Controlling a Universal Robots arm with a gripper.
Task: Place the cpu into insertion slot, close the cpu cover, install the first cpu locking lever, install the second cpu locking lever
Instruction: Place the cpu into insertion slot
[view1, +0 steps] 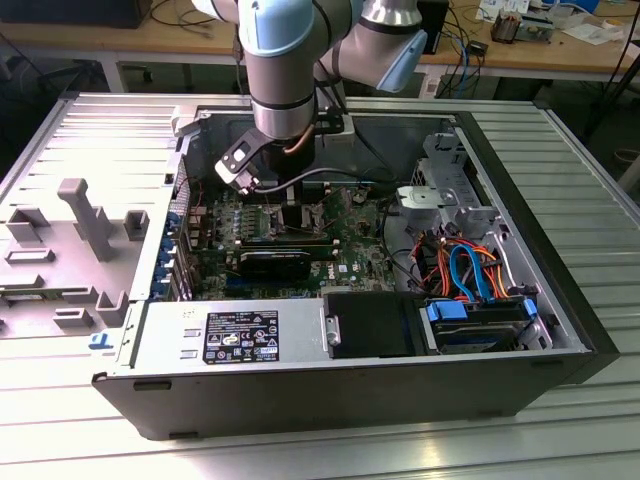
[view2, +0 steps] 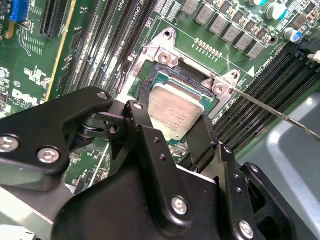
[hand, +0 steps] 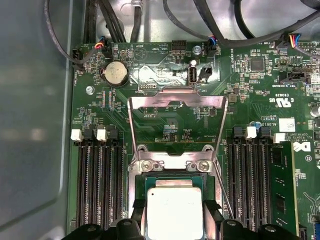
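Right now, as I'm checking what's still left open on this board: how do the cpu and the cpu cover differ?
The cpu is a solid plate with a dull silver-grey top; the cpu cover is a thin frame whose window shows green board. The cpu lies at the insertion slot; the cpu cover is swung open, away from it. The cpu cover's outline is larger than the cpu's. Both are squarish, silvery metal.

Dull silver-grey cpu (hand: 174, 214), black gripper (view2: 175, 121), shiny silver cpu cover (hand: 145, 102), green motherboard (hand: 240, 100) with black slots (hand: 100, 185).
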